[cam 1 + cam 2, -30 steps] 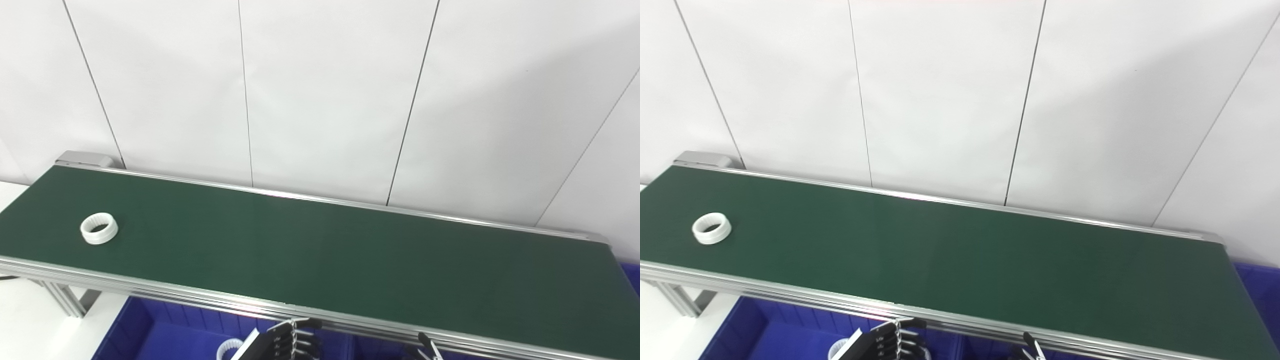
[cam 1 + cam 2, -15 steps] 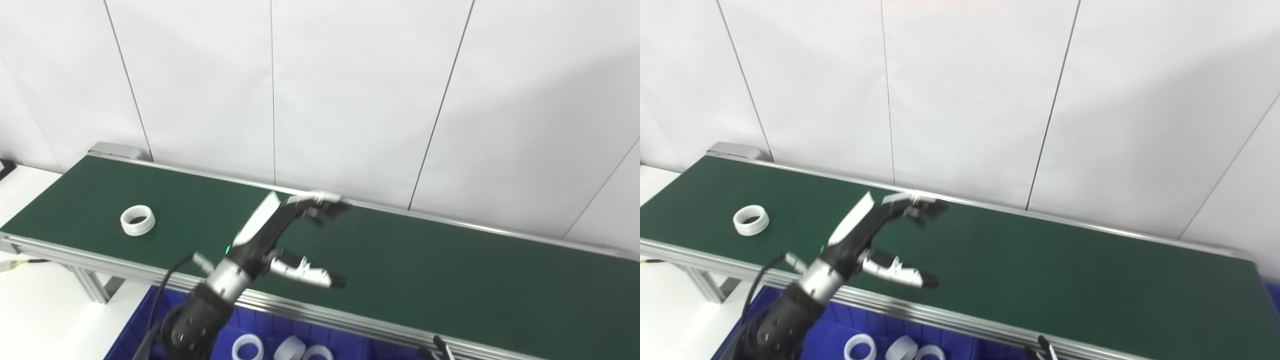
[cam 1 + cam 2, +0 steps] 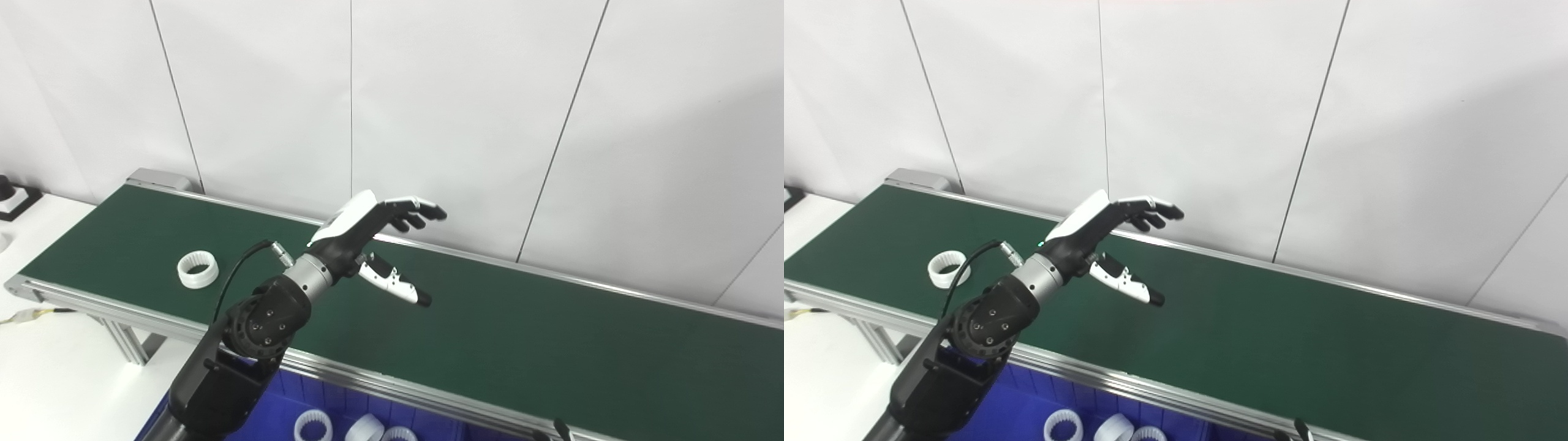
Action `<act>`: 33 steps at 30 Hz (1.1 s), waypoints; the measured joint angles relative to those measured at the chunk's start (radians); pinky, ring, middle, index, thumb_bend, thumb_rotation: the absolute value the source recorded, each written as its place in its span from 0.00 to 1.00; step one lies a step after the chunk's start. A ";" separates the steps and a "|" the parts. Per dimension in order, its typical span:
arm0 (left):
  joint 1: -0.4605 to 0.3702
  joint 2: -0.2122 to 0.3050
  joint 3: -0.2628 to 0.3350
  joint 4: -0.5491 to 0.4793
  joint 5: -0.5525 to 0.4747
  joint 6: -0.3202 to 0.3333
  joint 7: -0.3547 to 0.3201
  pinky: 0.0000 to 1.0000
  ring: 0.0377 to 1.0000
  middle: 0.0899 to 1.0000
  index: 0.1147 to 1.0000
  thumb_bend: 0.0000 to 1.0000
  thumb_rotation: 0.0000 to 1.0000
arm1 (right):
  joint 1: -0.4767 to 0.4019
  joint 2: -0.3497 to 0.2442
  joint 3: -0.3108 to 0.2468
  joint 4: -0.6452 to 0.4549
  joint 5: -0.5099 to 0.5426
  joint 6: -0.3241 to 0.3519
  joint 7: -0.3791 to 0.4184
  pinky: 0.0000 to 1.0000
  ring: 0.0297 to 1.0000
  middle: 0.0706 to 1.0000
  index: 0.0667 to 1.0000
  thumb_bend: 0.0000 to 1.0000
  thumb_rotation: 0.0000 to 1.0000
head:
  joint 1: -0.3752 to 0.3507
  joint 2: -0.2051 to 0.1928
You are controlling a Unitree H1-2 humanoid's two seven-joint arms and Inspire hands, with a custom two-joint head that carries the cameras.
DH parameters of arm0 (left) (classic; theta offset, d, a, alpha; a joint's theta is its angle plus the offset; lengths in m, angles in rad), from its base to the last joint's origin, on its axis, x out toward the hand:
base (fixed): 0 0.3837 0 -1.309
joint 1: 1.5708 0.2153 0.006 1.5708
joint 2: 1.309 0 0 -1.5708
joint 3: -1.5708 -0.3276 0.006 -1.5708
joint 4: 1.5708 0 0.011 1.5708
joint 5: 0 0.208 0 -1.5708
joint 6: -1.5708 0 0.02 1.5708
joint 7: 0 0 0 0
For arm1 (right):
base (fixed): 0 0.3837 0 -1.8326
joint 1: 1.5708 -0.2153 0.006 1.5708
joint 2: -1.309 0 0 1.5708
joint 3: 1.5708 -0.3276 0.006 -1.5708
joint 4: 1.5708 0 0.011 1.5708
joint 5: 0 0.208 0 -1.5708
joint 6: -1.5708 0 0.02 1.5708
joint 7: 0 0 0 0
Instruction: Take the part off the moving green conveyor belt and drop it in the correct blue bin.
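Note:
A white toothed ring point(image 3: 198, 269) lies flat on the green conveyor belt point(image 3: 520, 343) near its left end. My left hand point(image 3: 367, 236) is raised above the middle-left of the belt, to the right of the ring and well apart from it. It is open: the fingers point(image 3: 416, 214) reach out towards the wall, the thumb point(image 3: 395, 285) is spread below them, and nothing is held. Of my right hand only a dark tip point(image 3: 560, 427) shows at the bottom edge, in front of the belt's near rail.
A blue bin point(image 3: 288, 410) sits below the belt's near rail and holds white rings point(image 3: 312, 425). A white table point(image 3: 55, 373) lies at the left, under the belt's end. A white panelled wall stands right behind the belt.
The camera has shifted, so the whole scene sits further right. My left hand rose from below the near rail to above the belt, fingers spread, then lifted higher.

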State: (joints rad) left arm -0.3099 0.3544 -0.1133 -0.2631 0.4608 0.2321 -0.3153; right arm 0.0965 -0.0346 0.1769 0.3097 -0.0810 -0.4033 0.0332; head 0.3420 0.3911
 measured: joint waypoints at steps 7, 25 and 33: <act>-0.018 0.053 -0.116 0.077 0.194 0.061 -0.070 0.78 0.86 0.86 0.78 0.94 0.05 | -0.001 -0.003 -0.007 0.000 0.013 0.000 0.013 0.80 0.85 0.88 1.00 0.48 1.00 | 0.015 0.002; -0.047 0.081 -0.170 0.304 0.286 0.070 -0.084 0.83 0.89 0.88 0.80 0.90 0.00 | -0.003 -0.003 -0.010 0.003 0.009 0.000 0.021 0.77 0.84 0.88 0.99 0.48 1.00 | 0.000 0.002; -0.065 0.085 -0.182 0.370 0.294 0.051 -0.066 0.76 0.87 0.88 0.80 0.88 0.00 | -0.004 -0.003 -0.010 0.006 0.010 0.000 0.021 0.77 0.84 0.87 0.98 0.51 1.00 | -0.001 0.000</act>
State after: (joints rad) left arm -0.3748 0.4391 -0.2952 0.1070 0.7551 0.2836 -0.3816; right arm 0.0928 -0.0374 0.1667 0.3153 -0.0713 -0.4037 0.0545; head 0.3405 0.3912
